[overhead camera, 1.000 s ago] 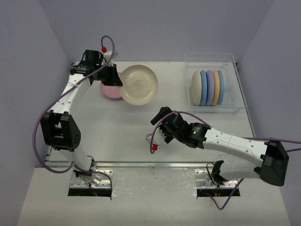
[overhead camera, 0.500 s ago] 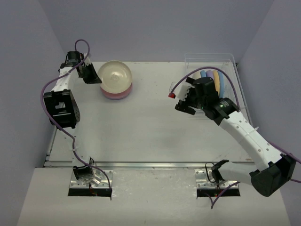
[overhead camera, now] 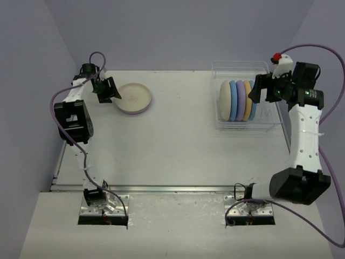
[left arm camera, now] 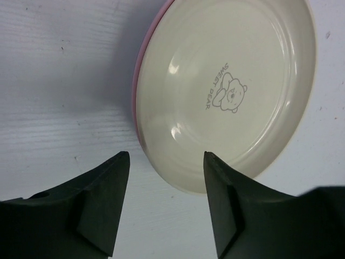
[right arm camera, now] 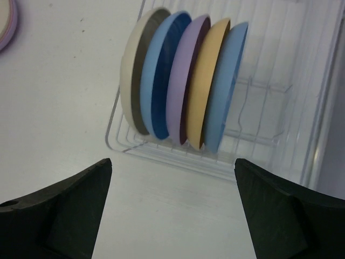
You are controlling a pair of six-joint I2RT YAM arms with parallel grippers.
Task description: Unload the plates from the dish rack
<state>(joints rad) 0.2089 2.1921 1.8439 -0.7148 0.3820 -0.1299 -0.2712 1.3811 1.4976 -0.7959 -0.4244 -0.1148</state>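
Where the two arms are bolted on at the near side, the white table begins. It has nothing on its near half. Farther back on the left, the left gripper hangs low beside two plates that lie flat in a stack. Its two black fingers stand partly apart with nothing between them, and the near rim of the top plate shows in the gap. That top one is the flat cream plate, and it has a little bear drawing with the words SWEET BEAR in the middle. The flat cream plate sits on a pink plate, and only the pink edge peeks out. On the far right, the right gripper is wide open and holds nothing. It hovers at the right side of the clear dish rack. Five plates stand on edge in the rack, packed close, and from left to right they are the standing cream plate, the first blue plate, the lavender plate, the yellow plate and the last blue plate.
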